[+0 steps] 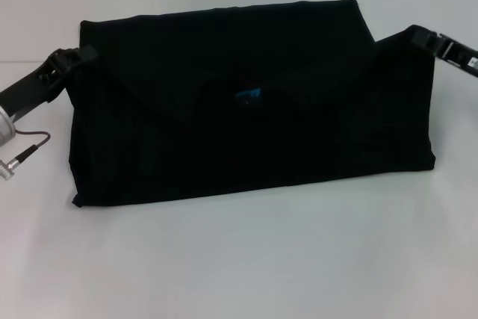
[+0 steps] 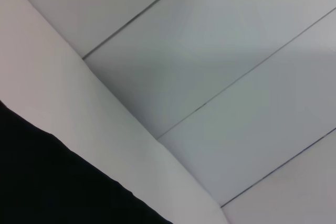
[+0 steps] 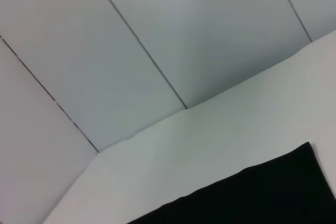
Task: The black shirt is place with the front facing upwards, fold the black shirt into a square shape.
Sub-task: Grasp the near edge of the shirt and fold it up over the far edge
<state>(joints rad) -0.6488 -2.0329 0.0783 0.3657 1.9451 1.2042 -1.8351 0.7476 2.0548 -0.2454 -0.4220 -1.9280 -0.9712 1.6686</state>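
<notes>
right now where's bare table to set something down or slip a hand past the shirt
Widest free patch: the white table in front of the black shirt. A narrower bare strip runs behind it, up to the wall. Crowded: both ends, with the left gripper and right gripper at the shirt's far corners.

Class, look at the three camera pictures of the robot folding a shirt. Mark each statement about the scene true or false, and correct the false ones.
1. The black shirt lies spread flat with both sleeves out. False: it is folded into a wide block on the white table.
2. A small blue mark shows near the shirt's middle. True.
3. The left gripper is at the shirt's left end and the right gripper at its right end. True.
4. White letters are readable on the shirt. False: none show in the head view.
5. Both grippers hang high above the shirt. False: each is at the cloth's edge.
</notes>
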